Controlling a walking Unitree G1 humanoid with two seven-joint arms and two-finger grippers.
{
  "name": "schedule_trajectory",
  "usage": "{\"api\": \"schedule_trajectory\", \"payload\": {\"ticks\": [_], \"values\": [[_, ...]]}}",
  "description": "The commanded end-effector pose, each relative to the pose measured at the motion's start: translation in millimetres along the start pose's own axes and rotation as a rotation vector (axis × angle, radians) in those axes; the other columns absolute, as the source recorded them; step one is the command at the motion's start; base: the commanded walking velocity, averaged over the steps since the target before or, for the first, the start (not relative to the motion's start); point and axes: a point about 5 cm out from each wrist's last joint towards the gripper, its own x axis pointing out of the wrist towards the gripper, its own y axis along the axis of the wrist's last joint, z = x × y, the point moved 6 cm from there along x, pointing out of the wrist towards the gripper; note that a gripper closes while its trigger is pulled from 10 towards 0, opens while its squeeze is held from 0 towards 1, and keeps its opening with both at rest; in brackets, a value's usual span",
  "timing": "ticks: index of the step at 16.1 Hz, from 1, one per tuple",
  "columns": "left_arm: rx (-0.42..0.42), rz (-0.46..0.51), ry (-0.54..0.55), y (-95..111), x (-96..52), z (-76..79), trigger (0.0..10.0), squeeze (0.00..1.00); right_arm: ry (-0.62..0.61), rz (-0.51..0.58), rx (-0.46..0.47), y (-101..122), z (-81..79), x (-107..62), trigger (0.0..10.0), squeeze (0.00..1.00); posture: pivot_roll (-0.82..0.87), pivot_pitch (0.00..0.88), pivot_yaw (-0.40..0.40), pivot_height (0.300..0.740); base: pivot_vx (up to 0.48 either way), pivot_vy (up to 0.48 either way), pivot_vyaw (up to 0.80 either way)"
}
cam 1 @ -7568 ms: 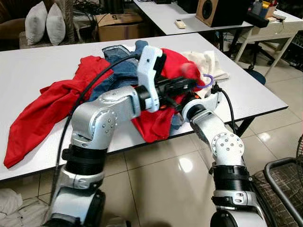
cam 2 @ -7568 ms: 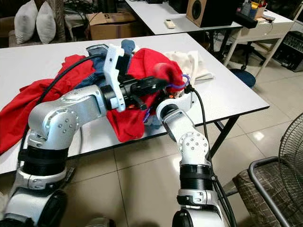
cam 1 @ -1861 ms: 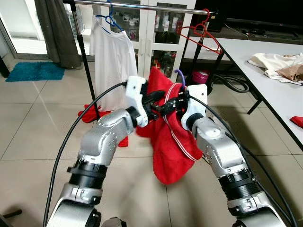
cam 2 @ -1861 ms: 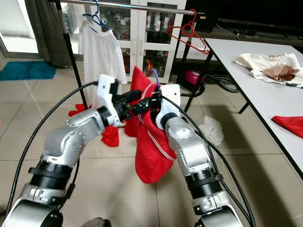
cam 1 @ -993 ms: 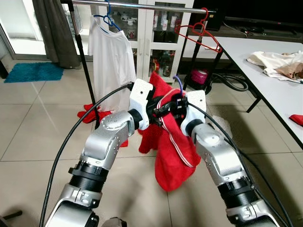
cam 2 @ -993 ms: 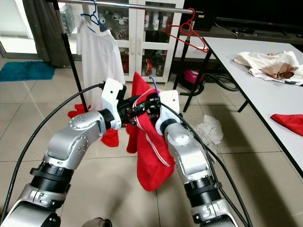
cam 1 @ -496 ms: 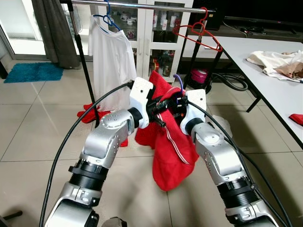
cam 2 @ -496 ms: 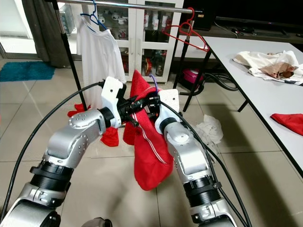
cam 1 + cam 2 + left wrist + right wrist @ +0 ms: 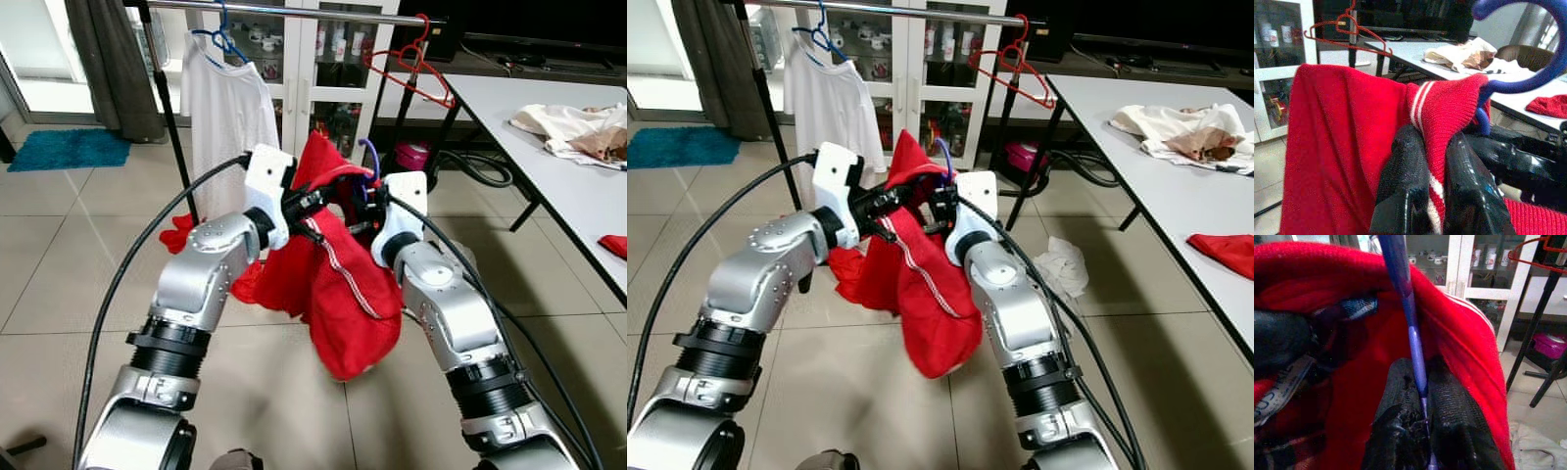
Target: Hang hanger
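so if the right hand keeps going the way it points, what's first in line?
Probably the red garment: the right hand, shut on the purple hanger, aims into it. Depth is unclear.

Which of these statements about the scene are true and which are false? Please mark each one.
1. The right tool grips the purple hanger. True.
2. The left tool is open and holds nothing. False: it is shut on the red sweater.
3. A white shirt hangs on the rail. True.
4. The red hanger lies on the floor. False: it hangs on the rail.
5. The purple hanger already hangs on the rail. False: it is below the rail, in the right tool.
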Motion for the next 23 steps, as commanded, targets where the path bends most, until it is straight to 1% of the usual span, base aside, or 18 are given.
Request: {"api": "schedule_trajectory", "payload": {"ticks": [1, 2, 3, 5, 7, 8, 9, 11, 12, 13, 14, 15, 16, 17, 18, 20, 21, 23], "values": [[0.010, 0.017, 0.033, 7.0, -2.7, -9.0, 0.0, 0.00, -0.025, 0.043, 0.013, 12.1, 9.0, -0.5, 10.0, 0.00, -0.03, 0.000, -0.032, 0.740, 0.000, 0.000, 0.00], [0.011, 0.022, 0.033, 8.4, -3.2, -9.7, 0.0, 0.00, -0.024, 0.042, 0.014, 12.0, 8.8, -0.4, 10.0, 0.00, -0.03, 0.000, -0.032, 0.740, 0.000, 0.000, 0.00], [0.019, 0.061, 0.038, 17.8, -6.0, -14.1, 0.0, 0.00, -0.010, 0.031, 0.009, 10.2, 6.3, 0.8, 10.0, 0.00, -0.02, 0.000, -0.040, 0.740, 0.000, 0.000, 0.00], [0.020, 0.098, 0.033, 27.2, -8.3, -14.6, 0.0, 0.00, 0.002, 0.009, 0.000, 6.0, 4.2, 1.3, 10.0, 0.00, -0.02, 0.000, -0.040, 0.740, 0.000, 0.000, 0.00], [0.037, 0.153, 0.038, 46.7, -12.2, -17.7, 0.0, 0.00, 0.038, -0.062, -0.031, -8.8, 0.6, -0.2, 10.0, 0.00, -0.02, 0.000, -0.049, 0.740, 0.000, 0.000, 0.00], [0.065, 0.171, 0.082, 61.9, -15.7, -29.4, 0.0, 0.00, 0.084, -0.107, -0.052, -19.4, -4.2, -5.0, 10.0, 0.00, -0.02, 0.000, -0.050, 0.740, 0.000, 0.000, 0.00], [0.082, 0.158, 0.100, 63.1, -16.2, -34.4, 0.0, 0.00, 0.107, -0.121, -0.058, -22.5, -6.9, -7.6, 10.0, 0.00, -0.02, 0.000, -0.050, 0.740, 0.000, 0.000, 0.00], [0.109, 0.049, 0.143, 39.1, -12.8, -43.1, 0.0, 0.00, 0.083, -0.139, -0.034, -25.1, -2.4, -12.4, 10.0, 0.00, -0.02, 0.000, -0.050, 0.740, 0.000, 0.000, 0.00], [0.087, 0.014, 0.176, 24.8, -10.3, -46.0, 0.0, 0.00, 0.140, -0.145, 0.070, -20.7, -10.5, -18.5, 10.0, 0.00, -0.03, 0.000, -0.043, 0.740, 0.000, 0.000, 0.00], [0.087, 0.014, 0.176, 24.8, -10.3, -46.0, 0.0, 0.00, 0.140, -0.145, 0.070, -20.7, -10.5, -18.5, 10.0, 0.00, -0.03, 0.000, -0.043, 0.740, 0.000, 0.000, 0.00], [0.076, -0.003, 0.223, 17.3, -10.2, -52.1, 0.0, 0.00, 0.113, -0.150, 0.034, -19.2, -3.2, -23.0, 10.0, 0.00, -0.03, 0.000, -0.042, 0.740, 0.000, 0.000, 0.00], [0.074, -0.021, 0.277, 11.0, -11.7, -61.3, 0.0, 0.00, 0.130, -0.155, 0.053, -16.8, -1.8, -29.3, 10.0, 0.00, -0.03, 0.000, -0.043, 0.740, 0.000, 0.000, 0.00], [0.064, -0.034, 0.310, 6.3, -12.4, -67.2, 0.0, 0.00, 0.180, -0.148, 0.064, -11.5, -6.8, -35.3, 10.0, 0.00, -0.04, 0.000, -0.043, 0.740, 0.000, 0.000, 0.00], [0.067, -0.053, 0.317, 1.1, -11.7, -68.4, 0.0, 0.00, 0.244, -0.145, 0.054, -7.7, -15.6, -40.4, 10.0, 0.00, -0.04, 0.000, -0.043, 0.740, 0.000, 0.000, 0.00], [0.064, -0.060, 0.305, -1.8, -9.4, -64.9, 0.0, 0.00, 0.216, -0.147, 0.067, -6.9, -12.7, -39.6, 10.0, 0.00, -0.04, 0.000, -0.042, 0.740, 0.000, 0.000, 0.00], [0.043, -0.065, 0.262, -5.9, -2.3, -49.5, 0.0, 0.00, 0.017, -0.149, 0.088, -11.6, 13.1, -29.3, 10.0, 0.00, -0.04, 0.000, -0.045, 0.740, 0.000, 0.000, 0.00], [0.031, -0.067, 0.247, -8.1, 0.1, -43.5, 0.0, 0.00, -0.040, -0.151, 0.131, -13.5, 18.8, -27.3, 10.0, 0.00, -0.04, 0.000, -0.047, 0.740, 0.000, 0.000, 0.00], [-0.008, -0.054, 0.213, -8.6, 4.4, -32.9, 0.0, 0.00, -0.143, -0.146, 0.181, -16.4, 30.1, -24.0, 10.0, 0.00, -0.04, 0.000, -0.047, 0.740, 0.000, 0.000, 0.00]]}}
